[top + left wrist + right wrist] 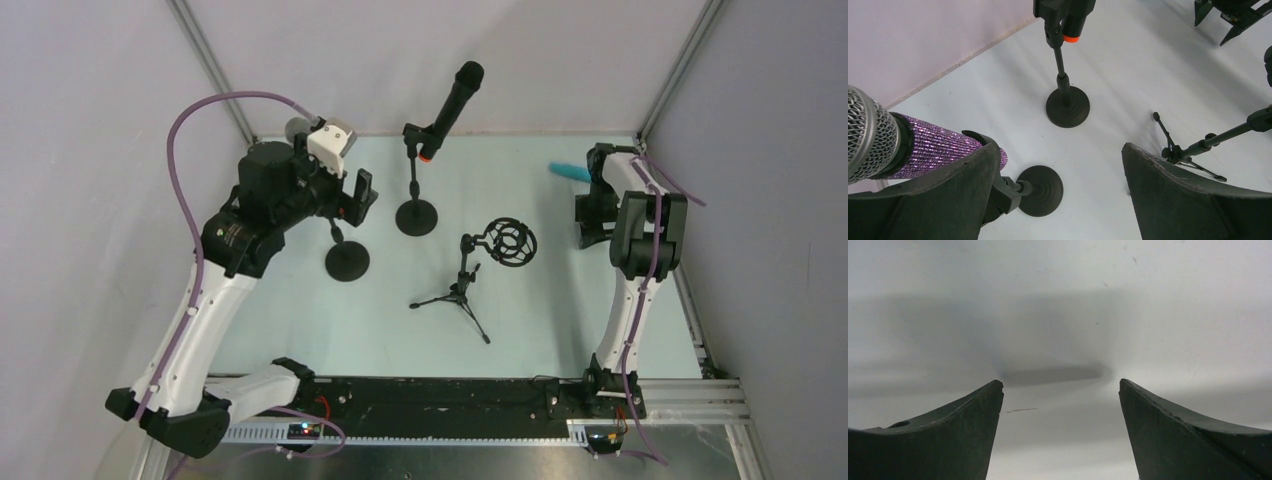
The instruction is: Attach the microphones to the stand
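Observation:
The purple glittery microphone [933,146] with a silver mesh head rests in the clip of a round-base stand [1040,190], just outside my left finger. My left gripper [1059,147] is open above that stand [347,262] and holds nothing; in the top view it [360,200] hangs over the back left. The black microphone [455,105] with an orange end sits clipped in a second round-base stand [416,216]. The teal microphone [566,172] lies on the table beside my right arm. My right gripper [1060,382] is open and empty, low over bare table [588,232].
A small tripod stand [455,298] with a ring shock mount [511,242] stands mid-table; it also shows in the left wrist view [1193,149]. White walls and metal frame posts close in the back and sides. The arm bases sit on a black rail [440,395] at the front.

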Robot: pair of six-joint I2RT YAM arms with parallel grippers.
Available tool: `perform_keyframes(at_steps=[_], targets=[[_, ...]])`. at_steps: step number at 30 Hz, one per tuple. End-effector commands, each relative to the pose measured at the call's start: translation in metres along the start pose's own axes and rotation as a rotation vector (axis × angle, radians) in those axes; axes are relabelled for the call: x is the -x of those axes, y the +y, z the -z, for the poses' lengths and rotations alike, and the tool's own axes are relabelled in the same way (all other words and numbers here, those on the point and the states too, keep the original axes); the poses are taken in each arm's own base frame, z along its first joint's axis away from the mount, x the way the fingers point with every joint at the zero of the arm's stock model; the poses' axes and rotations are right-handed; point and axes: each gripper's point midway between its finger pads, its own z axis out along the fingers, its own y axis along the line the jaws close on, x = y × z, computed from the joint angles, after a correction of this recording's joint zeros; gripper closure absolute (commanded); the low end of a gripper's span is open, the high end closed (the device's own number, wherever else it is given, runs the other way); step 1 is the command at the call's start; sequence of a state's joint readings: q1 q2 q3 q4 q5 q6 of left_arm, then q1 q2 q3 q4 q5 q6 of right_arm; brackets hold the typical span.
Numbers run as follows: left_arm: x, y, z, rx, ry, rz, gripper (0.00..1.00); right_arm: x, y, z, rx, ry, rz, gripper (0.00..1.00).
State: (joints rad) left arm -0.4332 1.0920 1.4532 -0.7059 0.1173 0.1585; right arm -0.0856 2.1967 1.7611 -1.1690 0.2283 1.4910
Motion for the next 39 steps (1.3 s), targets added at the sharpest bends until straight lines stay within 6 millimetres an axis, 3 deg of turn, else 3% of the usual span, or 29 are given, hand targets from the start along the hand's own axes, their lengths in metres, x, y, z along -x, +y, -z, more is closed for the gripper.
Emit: perform_keyframes(at_steps=[1, 4, 5, 7, 11, 13, 17, 24, 32, 39], targets=[[0.004, 0.003, 0.005, -0.004, -0.027, -0.001, 0.02, 0.024, 0.024, 0.030, 0.093, -0.048, -0.015, 0.12], [-0.003, 0.006, 0.001, -0.007, -0.009, 0.003, 0.02, 0.028, 0.056, 0.071, 0.279, -0.096, 0.043, 0.13], [-0.004, 0.006, -0.001, -0.007, -0.004, 0.006, 0.02, 0.035, 0.071, 0.098, 0.366, -0.125, 0.038, 0.14], [-0.006, 0.006, -0.002, -0.009, 0.003, 0.015, 0.02, 0.050, 0.088, 0.132, 0.469, -0.183, 0.057, 0.15], [-0.006, 0.006, -0.002, -0.012, 0.001, 0.034, 0.02, 0.074, 0.111, 0.172, 0.579, -0.207, 0.041, 0.15], [-0.006, 0.007, -0.003, -0.007, 0.003, 0.038, 0.02, 0.075, 0.121, 0.177, 0.625, -0.181, 0.028, 0.16], [-0.010, 0.009, -0.003, -0.003, 0.011, 0.038, 0.02, 0.075, 0.136, 0.173, 0.711, -0.152, 0.028, 0.19], [-0.014, 0.008, -0.005, -0.012, 0.020, 0.047, 0.02, 0.094, 0.144, 0.154, 0.650, -0.217, 0.031, 0.17], [-0.036, 0.004, -0.017, -0.042, 0.078, 0.037, 0.02, 0.104, 0.171, 0.135, 0.709, -0.159, 0.027, 0.16], [-0.029, 0.005, -0.015, -0.037, 0.062, 0.046, 0.02, 0.089, 0.180, 0.118, 0.726, -0.114, 0.103, 0.22]])
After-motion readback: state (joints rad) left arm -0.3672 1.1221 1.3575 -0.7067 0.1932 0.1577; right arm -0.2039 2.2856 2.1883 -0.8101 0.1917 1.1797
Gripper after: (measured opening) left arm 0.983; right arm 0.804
